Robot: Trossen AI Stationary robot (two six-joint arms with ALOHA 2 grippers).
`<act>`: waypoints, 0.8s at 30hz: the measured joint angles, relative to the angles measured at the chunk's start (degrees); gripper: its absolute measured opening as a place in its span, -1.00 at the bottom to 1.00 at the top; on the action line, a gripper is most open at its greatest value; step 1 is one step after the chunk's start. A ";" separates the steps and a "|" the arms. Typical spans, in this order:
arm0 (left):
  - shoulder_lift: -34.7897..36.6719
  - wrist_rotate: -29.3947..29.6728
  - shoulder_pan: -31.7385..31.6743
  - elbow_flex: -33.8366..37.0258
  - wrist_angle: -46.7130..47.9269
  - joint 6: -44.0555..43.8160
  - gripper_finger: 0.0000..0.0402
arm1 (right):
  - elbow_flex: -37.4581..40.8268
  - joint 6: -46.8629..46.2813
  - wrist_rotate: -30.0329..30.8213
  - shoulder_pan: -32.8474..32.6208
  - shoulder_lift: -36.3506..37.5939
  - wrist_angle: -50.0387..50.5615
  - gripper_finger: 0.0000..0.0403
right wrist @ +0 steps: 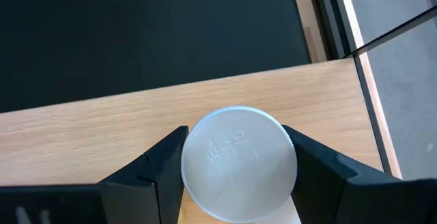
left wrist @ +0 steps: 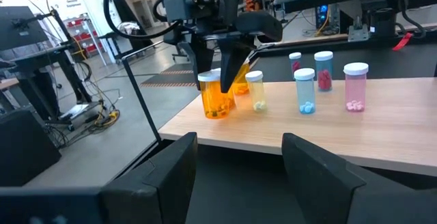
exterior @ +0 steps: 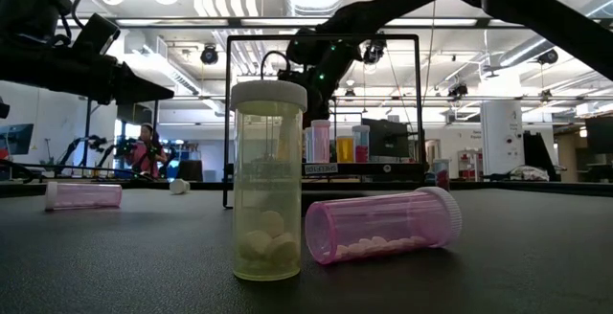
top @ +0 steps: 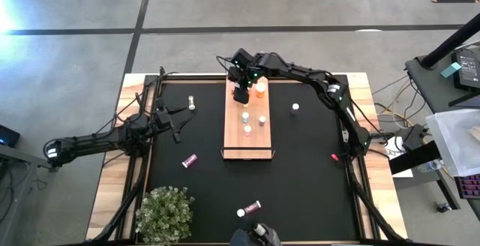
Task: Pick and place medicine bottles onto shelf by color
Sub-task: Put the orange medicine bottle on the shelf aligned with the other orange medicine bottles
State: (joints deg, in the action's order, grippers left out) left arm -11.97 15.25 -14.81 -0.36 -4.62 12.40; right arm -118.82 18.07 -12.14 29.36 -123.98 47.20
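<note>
**Q:** Black tabletop mat (top: 315, 186) over a wooden table, seen from above. Where is the bottle being handled?

**A:** An amber-orange cylindrical medicine bottle with a white cap (left wrist: 217, 100) is at the far end of the long light-wood shelf board (top: 234, 142), which lies in the middle of the mat. The right gripper (right wrist: 235, 162) is clamped on it from above, with 1 dark finger (right wrist: 153, 166) pressed against each side of the cap. I cannot tell whether the bottle's base rests on the board or hangs just over it.

**Q:** What stands around it?

**A:** A second amber-orange bottle (top: 260, 89) stands upright just beside it on the same end of the board. Toward the middle of the board stand a pale yellowish bottle (left wrist: 256, 93), a clear bottle holding blue pills (left wrist: 305, 93) and a pink bottle (left wrist: 355, 89), all upright and apart from each other.

**Q:** And off the board?

**A:** 2 small white-capped bottles are on the mat, 1 on its side to the left of the board (top: 192, 103) and 1 upright to the right (top: 295, 107). A pink-magenta bottle (top: 189, 160) lies on its side left of the board's near end. Near the table's front edge, a pale bottle of white pills (exterior: 269, 190) stands upright, with another pink bottle on its side (exterior: 383, 226) just beside it.

**Q:** The other arm?

**A:** The left gripper (top: 177, 124) waits over the mat left of the board, its fingers apart and holding nothing.

**Q:** Anything else?

**A:** A green potted plant (top: 165, 212) sits at the front left corner.
</note>
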 joint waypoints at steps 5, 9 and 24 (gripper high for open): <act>0.00 0.00 -0.02 0.00 -0.02 -0.02 -0.01 | 0.04 -0.01 0.00 -0.22 0.00 -0.01 -0.03; 0.00 0.00 -0.02 0.00 0.00 -0.02 -0.01 | 0.12 0.64 -0.04 -0.83 0.00 -0.02 -0.03; 0.01 0.00 -0.02 0.00 -0.01 -0.01 -0.01 | 0.98 0.58 -0.02 -1.03 0.00 -0.15 0.06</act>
State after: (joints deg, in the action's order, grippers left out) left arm -11.96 15.25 -14.83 -0.36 -4.63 12.39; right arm -117.84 18.65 -12.16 28.34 -123.98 47.05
